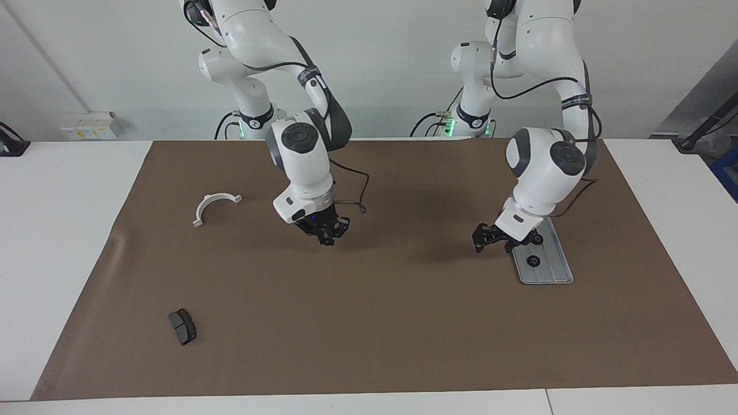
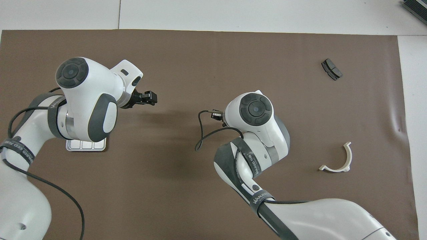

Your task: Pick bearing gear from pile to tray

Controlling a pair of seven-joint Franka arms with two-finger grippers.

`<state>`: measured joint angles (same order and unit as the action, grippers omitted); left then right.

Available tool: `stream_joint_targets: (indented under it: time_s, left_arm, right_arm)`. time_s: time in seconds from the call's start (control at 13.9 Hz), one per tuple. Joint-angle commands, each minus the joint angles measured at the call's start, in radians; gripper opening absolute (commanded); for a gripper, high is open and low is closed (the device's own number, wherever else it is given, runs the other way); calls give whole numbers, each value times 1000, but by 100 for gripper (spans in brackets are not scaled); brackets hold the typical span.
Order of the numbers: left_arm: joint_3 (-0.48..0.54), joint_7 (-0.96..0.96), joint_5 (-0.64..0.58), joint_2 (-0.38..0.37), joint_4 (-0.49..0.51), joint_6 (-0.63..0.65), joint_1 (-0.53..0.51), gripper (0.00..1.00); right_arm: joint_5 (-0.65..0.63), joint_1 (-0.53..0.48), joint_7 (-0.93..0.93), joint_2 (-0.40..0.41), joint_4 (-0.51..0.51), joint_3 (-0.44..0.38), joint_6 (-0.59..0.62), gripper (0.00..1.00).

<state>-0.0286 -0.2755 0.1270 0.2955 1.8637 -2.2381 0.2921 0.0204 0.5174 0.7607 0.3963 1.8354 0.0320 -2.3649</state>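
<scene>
The silver tray (image 1: 556,259) lies toward the left arm's end of the table, with two black gears (image 1: 534,261) on it. In the overhead view the left arm covers all of the tray (image 2: 86,147) but its near edge. My left gripper (image 1: 492,244) hangs open and empty over the mat just beside the tray, toward the middle; from above the left gripper (image 2: 149,98) points to the centre. My right gripper (image 1: 326,233) is shut and low over the middle of the mat; whether its tips hold anything does not show.
A white half-ring bracket (image 1: 213,204) and a dark pad (image 1: 183,327) lie toward the right arm's end, the pad (image 2: 331,69) farther from the robots than the bracket (image 2: 338,160). A brown mat (image 1: 403,323) covers the table.
</scene>
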Motion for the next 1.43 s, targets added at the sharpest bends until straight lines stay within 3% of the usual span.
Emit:
stream_joint_targets:
  time_s: [0.0,0.22,0.36,0.43,0.5,0.57,0.86,1.36]
  left_arm:
    - [19,-103,-43,11,-4,-11,77,75]
    - [18,-276,-90,77,-90,-11,127,70]
    - [18,-330,-89,109,-144,3,159,59]
    - [18,-333,-87,126,-171,27,165,58]
    - [18,-335,-86,135,-194,46,173,56]
    - [18,-358,-87,146,-211,58,176,50]
    - [19,-418,-89,180,-239,58,216,48]
    - [21,-520,-90,192,-245,60,303,46]
  right_arm:
    - [16,32,35,47,-1,-3,-68,0]
    - [16,47,52,61,10,-3,-92,0]
    - [16,52,52,72,37,-1,-147,12]
    - [16,55,52,72,38,-1,-140,42]
    - [16,56,55,72,35,-1,-136,94]
    - [18,56,58,66,34,-3,-132,100]
    - [16,39,45,3,36,-3,-65,100]
    - [15,-98,-153,-120,36,-4,90,100]
